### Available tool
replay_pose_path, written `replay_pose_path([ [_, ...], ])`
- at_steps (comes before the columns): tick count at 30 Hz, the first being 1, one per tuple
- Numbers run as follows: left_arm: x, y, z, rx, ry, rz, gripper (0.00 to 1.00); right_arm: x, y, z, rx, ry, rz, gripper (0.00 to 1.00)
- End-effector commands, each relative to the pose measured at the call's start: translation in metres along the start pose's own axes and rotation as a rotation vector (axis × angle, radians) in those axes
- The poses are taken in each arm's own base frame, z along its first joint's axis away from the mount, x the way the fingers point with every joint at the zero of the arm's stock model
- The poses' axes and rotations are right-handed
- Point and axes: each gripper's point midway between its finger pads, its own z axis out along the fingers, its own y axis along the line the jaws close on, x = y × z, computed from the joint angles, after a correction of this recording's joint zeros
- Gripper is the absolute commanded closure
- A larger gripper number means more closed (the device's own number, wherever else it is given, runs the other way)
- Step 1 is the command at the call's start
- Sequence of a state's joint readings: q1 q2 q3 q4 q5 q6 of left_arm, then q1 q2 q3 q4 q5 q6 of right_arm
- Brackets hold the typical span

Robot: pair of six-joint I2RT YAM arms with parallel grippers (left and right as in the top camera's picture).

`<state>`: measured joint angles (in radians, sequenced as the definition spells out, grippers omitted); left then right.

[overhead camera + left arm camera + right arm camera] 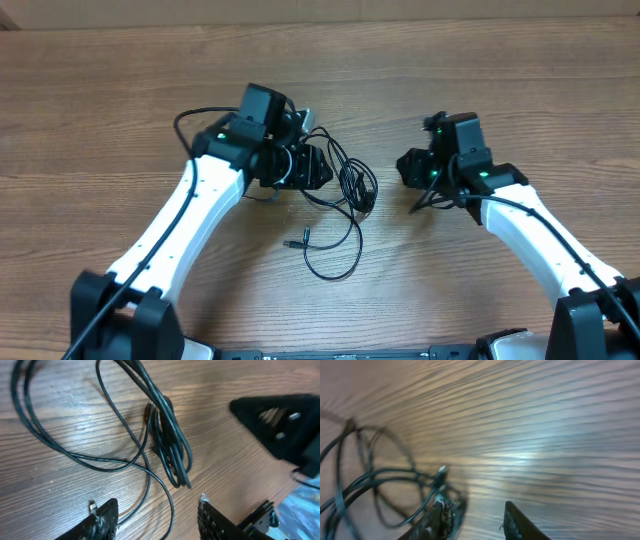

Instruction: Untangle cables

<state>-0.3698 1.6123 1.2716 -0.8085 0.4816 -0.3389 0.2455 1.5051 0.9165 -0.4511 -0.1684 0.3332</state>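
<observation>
Brown wood-grain tabletop [480, 80] fills every view, with its far edge showing as a pale strip at the top of the overhead picture. The cables [352, 190] lie loose about the middle of the table, between the two arms and nearer the left one. Several thin black strands bunch into a narrow hank there. From it one wide loop [335, 262] sags toward the near edge, and a small plug end [295, 243] lies on the wood just left of that loop. The left gripper [315, 168] comes in from the near left corner on its white arm [185, 215] and sits at the left side of the hank, over its strands. In the left wrist view its two fingers [106, 519] stand wide apart, released. The hank [170, 442] is stretched out on the wood beyond them, and two strands run back under the gap between the fingertips. Nothing is pinched. The right gripper [405, 165] reaches in from the near right corner on its own white arm [545, 240]. It points toward the cables and stops a little apart from them, with bare wood between. The right wrist view is blurred. It shows that gripper's fingers [517, 522] parted over bare wood, gripping nothing, with looping strands [365, 485] and a small pale plug tip [441, 471] close by the other finger. Whether any strand touches that finger I cannot tell.
</observation>
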Motion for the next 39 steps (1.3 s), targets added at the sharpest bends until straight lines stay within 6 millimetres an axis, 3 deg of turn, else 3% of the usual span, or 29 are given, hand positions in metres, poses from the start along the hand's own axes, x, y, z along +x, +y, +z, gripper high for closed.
replay_pose_path([
  [1, 0.002, -0.005, 0.027, -0.007, 0.047, -0.019, 0.5, -0.015, -0.016, -0.005, 0.047, -0.04, 0.077, 0.66],
  [12, 0.02, -0.023, 0.092, 0.058, 0.16, -0.01, 0.57, -0.012, -0.015, -0.006, 0.013, -0.016, 0.093, 0.6],
  [15, 0.016, -0.024, 0.095, 0.064, 0.148, -0.003, 0.92, -0.009, -0.016, -0.006, 0.015, -0.005, 0.095, 0.6],
  [17, 0.009, -0.025, 0.094, 0.074, 0.124, 0.004, 0.96, -0.008, -0.016, -0.006, 0.017, 0.001, 0.096, 0.6],
  [20, -0.006, -0.028, 0.081, 0.091, 0.076, 0.025, 0.96, -0.004, -0.014, -0.006, 0.002, 0.02, 0.098, 0.56],
  [28, -0.04, -0.083, 0.005, 0.33, -0.056, 0.242, 0.96, 0.015, 0.051, -0.02, -0.39, 0.115, -0.132, 0.53],
  [33, -0.034, -0.109, -0.029, 0.498, -0.051, 0.271, 0.96, 0.011, 0.054, -0.021, -0.405, 0.096, -0.141, 0.52],
  [36, -0.027, -0.121, -0.038, 0.582, -0.021, 0.282, 0.96, 0.002, 0.058, -0.021, -0.418, 0.06, -0.141, 0.52],
  [39, -0.025, -0.117, -0.035, 0.561, -0.018, 0.291, 0.96, -0.006, 0.065, -0.024, -0.451, 0.041, -0.1, 0.52],
])
